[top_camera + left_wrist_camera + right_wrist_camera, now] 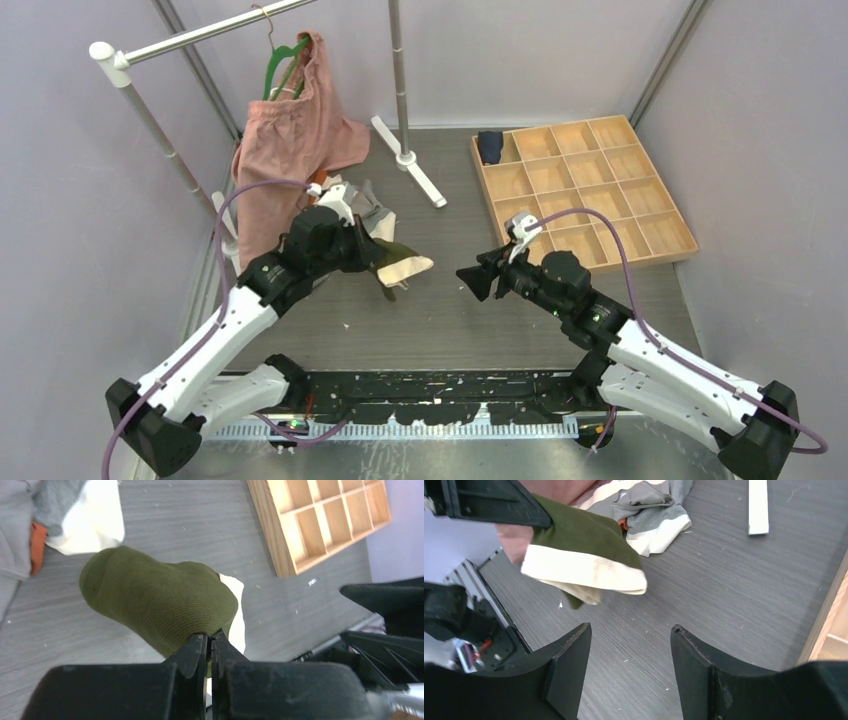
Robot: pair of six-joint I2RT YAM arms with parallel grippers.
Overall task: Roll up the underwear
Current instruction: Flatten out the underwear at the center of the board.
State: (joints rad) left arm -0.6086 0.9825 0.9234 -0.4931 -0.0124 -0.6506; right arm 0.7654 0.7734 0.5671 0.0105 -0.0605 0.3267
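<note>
Olive underwear (160, 600) held up over the worktop (450, 320) by the left gripper (210, 647).

At the back left a pink garment (290, 150) hangs on a green hanger; a wooden tray (583, 182) of compartments lies at the back right, a navy item (489, 146) in its far-left corner cell. The underwear heap (372, 212), grey and orange, lies just beside the garment. The left gripper's jaws pinch tight on the olive fabric, its cream waistband hanging toward the right gripper (630, 628), which hovers near with its jaws spread wide and nothing in them.
</note>
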